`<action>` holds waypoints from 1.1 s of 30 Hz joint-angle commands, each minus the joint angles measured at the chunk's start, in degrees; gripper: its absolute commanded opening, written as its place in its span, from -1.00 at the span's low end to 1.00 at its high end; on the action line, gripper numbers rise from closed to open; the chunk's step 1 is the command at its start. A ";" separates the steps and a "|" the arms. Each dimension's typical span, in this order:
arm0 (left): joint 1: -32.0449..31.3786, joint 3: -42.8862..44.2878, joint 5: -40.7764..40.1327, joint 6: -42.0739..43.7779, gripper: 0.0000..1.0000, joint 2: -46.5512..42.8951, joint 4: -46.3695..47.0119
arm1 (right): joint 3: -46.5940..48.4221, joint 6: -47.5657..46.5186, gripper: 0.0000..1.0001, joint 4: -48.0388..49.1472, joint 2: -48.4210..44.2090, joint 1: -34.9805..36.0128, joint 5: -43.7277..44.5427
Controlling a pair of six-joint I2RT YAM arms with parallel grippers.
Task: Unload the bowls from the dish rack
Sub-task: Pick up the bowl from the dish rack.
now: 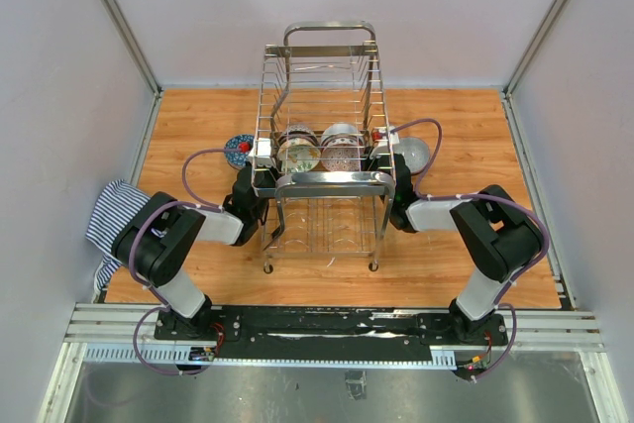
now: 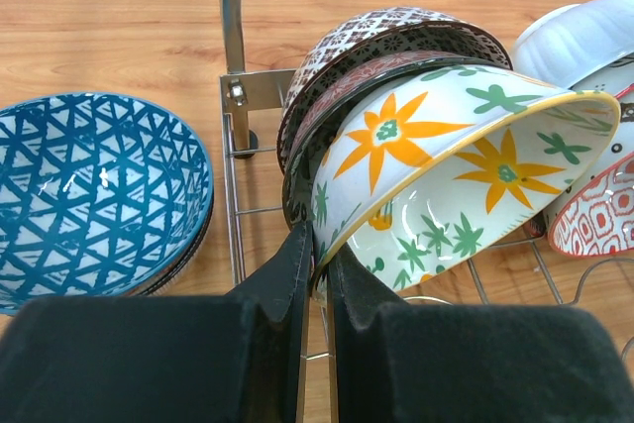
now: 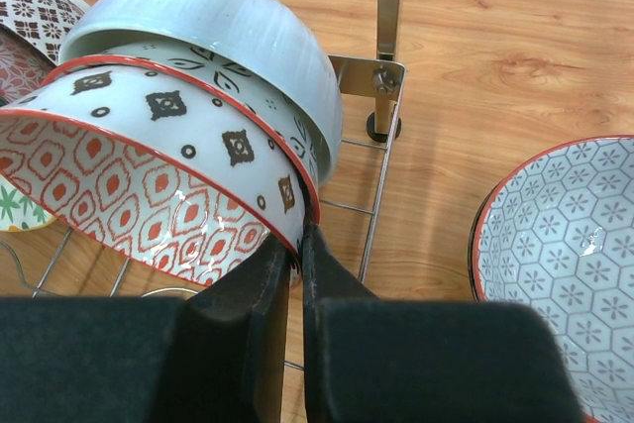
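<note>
**Chrome dish rack (image 1: 327, 178) being emptied from both ends**

Left gripper (image 2: 317, 250) is clamping its fingers together on the yellow-edged rim of a flowered bowl (image 2: 446, 175). That bowl is leaning on edge at the left end of the dish rack, in front of two brown-patterned bowls (image 2: 396, 32). Right gripper (image 3: 295, 245) is pinching the rim of a red-patterned bowl (image 3: 139, 185) in the same way at the right end of the rack, with a pale bowl (image 3: 218, 27) nesting behind it.

Outside the rack, a blue bowl (image 2: 89, 195) is sitting on the wooden table (image 1: 198, 126) just beside the left end. A hexagon-patterned bowl (image 3: 565, 264) is sitting just beside the right end.

Judging from this, the task is partway along: some bowls are lying out, several are waiting in the rack, and both arms are at the grasping step. The next move is calling for a lift clear of the wires and the neighbouring bowls. After that comes an outward swing to the table beside the rack, without knocking the bowls already resting there.
</note>
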 commanded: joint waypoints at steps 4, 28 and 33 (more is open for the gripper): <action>-0.89 0.75 0.27 -0.51 -0.99 -1.09 9.34 | -0.60 -0.84 -0.99 6.53 -1.91 0.84 1.15; -0.98 2.17 0.53 -0.56 -0.99 -1.12 7.59 | -0.73 -1.68 -0.98 8.68 -1.50 0.90 2.16; -0.98 2.22 0.36 -0.47 -0.99 -1.20 7.76 | -0.50 -1.96 -0.99 8.81 -1.47 0.91 2.47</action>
